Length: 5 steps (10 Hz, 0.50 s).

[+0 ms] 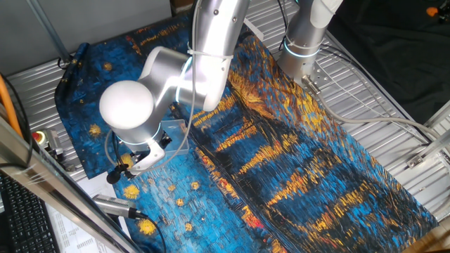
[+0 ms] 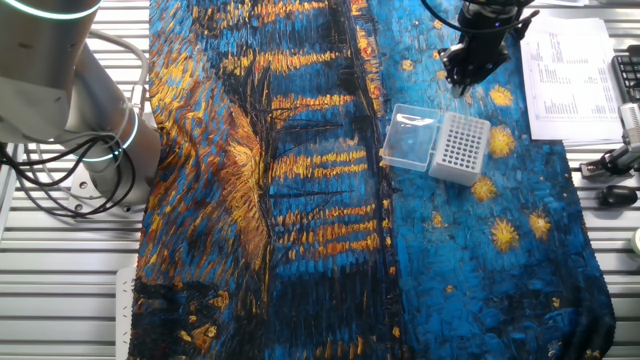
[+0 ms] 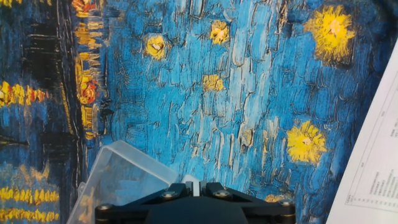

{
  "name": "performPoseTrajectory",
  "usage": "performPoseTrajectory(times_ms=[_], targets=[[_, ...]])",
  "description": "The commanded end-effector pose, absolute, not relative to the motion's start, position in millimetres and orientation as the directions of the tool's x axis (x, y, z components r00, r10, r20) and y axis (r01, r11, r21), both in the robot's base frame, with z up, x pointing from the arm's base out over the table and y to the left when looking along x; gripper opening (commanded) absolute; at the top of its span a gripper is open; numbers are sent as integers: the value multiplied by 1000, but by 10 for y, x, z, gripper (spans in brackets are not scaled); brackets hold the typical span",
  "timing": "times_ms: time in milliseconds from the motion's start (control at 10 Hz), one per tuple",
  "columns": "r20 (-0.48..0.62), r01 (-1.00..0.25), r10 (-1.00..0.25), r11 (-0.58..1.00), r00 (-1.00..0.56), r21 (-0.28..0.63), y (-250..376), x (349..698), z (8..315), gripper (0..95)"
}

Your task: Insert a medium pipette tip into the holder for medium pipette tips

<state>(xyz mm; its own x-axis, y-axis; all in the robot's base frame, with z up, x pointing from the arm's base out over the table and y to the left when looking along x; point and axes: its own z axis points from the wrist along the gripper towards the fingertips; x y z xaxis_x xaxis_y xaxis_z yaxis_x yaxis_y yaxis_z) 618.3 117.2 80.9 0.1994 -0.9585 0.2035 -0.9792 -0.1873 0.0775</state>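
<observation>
The holder for medium pipette tips [image 2: 461, 147] is a small white block with a grid of dark holes, standing on the blue part of the painted cloth. A clear plastic box [image 2: 410, 139] lies against its left side. My gripper [image 2: 463, 82] hangs just beyond the holder, toward the table's far edge, and a little above the cloth. In the hand view the two black fingers [image 3: 171, 190] stand close together with a thin white pipette tip [image 3: 191, 184] clamped between them. The clear box [image 3: 118, 180] shows at lower left there; the holder is out of that view.
Printed paper sheets [image 2: 572, 70] lie right of the gripper, and their edge shows in the hand view [image 3: 376, 155]. A silver camera with a cable lies near the cloth's edge. The arm's large grey joint [image 1: 128, 105] hides the holder in one fixed view.
</observation>
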Motion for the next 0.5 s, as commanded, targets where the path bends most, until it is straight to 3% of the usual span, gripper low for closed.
performPoseTrajectory(times_ms=[100,500], targets=[[200,-979,-959,-190,201,74,1162,6182,816,0],[163,-979,-966,-190,199,69,1119,6238,896,0]])
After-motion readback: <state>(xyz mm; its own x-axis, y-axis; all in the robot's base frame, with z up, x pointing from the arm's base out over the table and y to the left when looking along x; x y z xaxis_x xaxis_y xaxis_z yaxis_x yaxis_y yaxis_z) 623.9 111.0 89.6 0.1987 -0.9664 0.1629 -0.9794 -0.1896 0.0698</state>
